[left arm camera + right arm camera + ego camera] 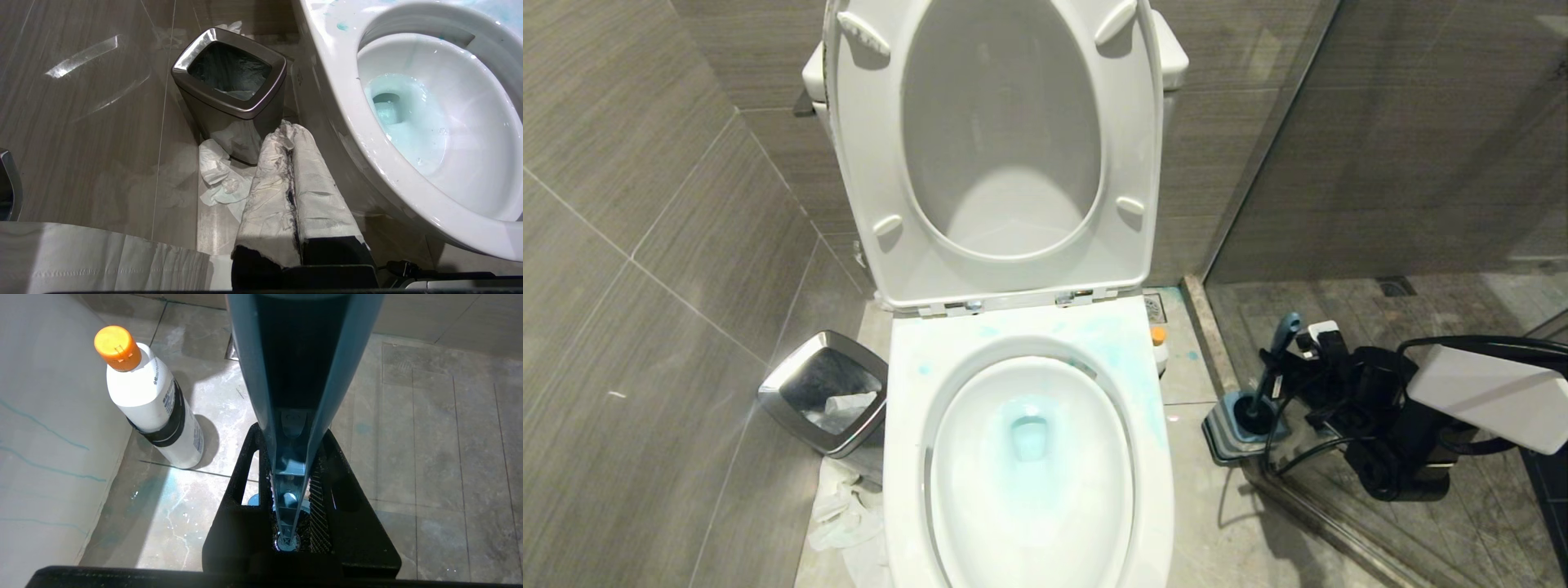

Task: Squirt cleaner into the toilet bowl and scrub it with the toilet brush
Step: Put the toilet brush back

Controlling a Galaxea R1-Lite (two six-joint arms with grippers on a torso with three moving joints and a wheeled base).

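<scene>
The toilet bowl (1029,457) stands with seat and lid raised, and light blue liquid lies in its water and in smears on its rim. To the right of the bowl, on the floor, the right gripper (1278,371) is clamped on the blue-grey handle of the toilet brush (1270,384) — the brush head sits down in its holder (1229,429). In the right wrist view the handle (298,396) runs between the black fingers (241,506). The cleaner (153,404) stands upright, cap on, between the bowl's outer wall and the holder, just beside the wall. The left gripper (292,171) is closed on nothing, its paper-wrapped fingers pressed together — it hangs left of the bowl, near the waste bin (229,90) and some crumpled paper (218,179).
</scene>
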